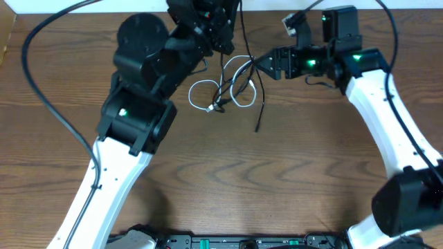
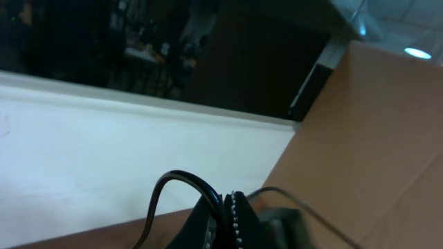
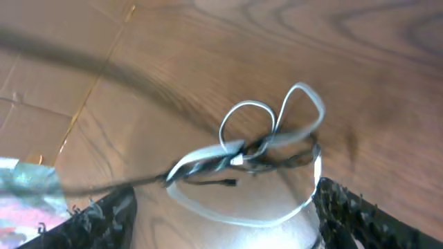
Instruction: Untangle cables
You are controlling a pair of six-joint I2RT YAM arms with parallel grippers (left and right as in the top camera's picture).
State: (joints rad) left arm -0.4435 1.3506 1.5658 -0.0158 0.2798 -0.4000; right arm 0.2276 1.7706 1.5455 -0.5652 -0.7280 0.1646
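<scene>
- Right wrist: shows right claw spread wide, empty; white cable and black cable knotted (blurred) ahead.
- Left wrist: shows left claw clamped shut on black cable.

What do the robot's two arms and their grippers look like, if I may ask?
Both arms have white lower links, on the left arm and right arm, with black joint housings, small green lights and thick black wires trailing. The left gripper and right gripper are black; the fingers look rough-textured.

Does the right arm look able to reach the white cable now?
Probably yes: the right gripper is open and the white cable hangs in the air just ahead of it, though tangled with the black cable.
</scene>
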